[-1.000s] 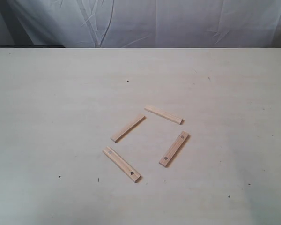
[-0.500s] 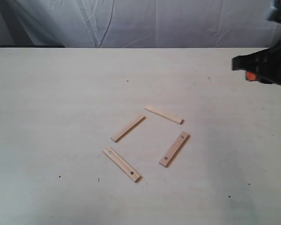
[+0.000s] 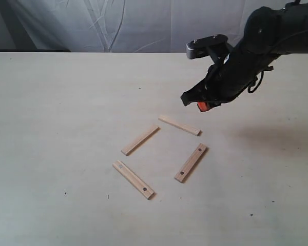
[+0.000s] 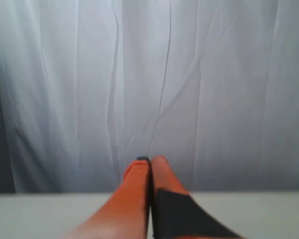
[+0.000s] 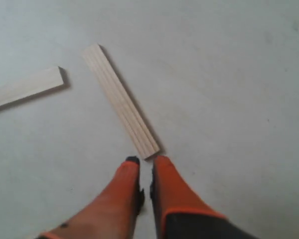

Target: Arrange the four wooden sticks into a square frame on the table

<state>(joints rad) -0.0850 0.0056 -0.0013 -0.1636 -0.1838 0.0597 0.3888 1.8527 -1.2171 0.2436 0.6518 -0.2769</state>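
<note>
Upper right in the exterior view, the right gripper [image 5: 145, 162] is hovering empty, fingers almost together, by the far stick [image 3: 179, 125], probably lining up a grasp, the four wooden sticks [image 3: 133, 179] lying unjoined mid-table [image 3: 51, 128], left gripper [image 4: 150, 164] closed, rising.

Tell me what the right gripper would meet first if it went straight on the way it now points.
Probably the nearer wooden stick: its end lies just ahead of the right gripper. Height above the table is unclear, so it might land on bare tabletop just short of that end.
</note>
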